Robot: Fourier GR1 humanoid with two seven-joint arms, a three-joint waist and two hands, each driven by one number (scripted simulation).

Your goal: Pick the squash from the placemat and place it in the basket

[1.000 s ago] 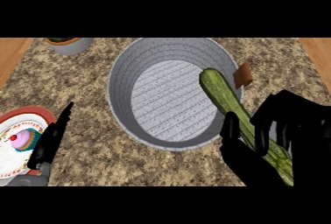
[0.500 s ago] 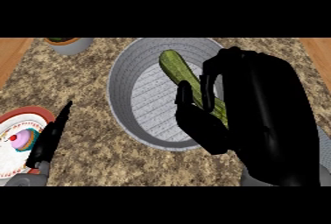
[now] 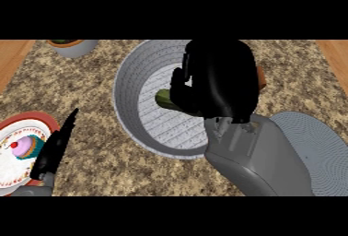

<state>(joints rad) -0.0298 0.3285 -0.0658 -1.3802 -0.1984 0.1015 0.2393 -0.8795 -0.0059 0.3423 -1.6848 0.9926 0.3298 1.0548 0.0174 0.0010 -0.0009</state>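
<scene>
A round grey basket (image 3: 132, 73) stands at the middle of the counter. My right hand (image 3: 217, 80) hovers over its inside, fingers curled round a green squash (image 3: 165, 98). Only the squash's lower end shows, poking out left of the hand above the basket floor. The grey placemat (image 3: 319, 147) lies at the right, partly behind my right forearm. At the lower left my left hand (image 3: 55, 147) rests with straight fingers pointing up, over the edge of a plate.
A red-rimmed white plate (image 3: 20, 133) with a cupcake (image 3: 28, 146) sits at the lower left. A grey bowl (image 3: 71, 47) stands at the top left. Wooden counter edges show at both top corners.
My right hand carried the squash from the basket's right rim to over its inside, and the forearm now crosses the placemat. The left hand stayed still.
</scene>
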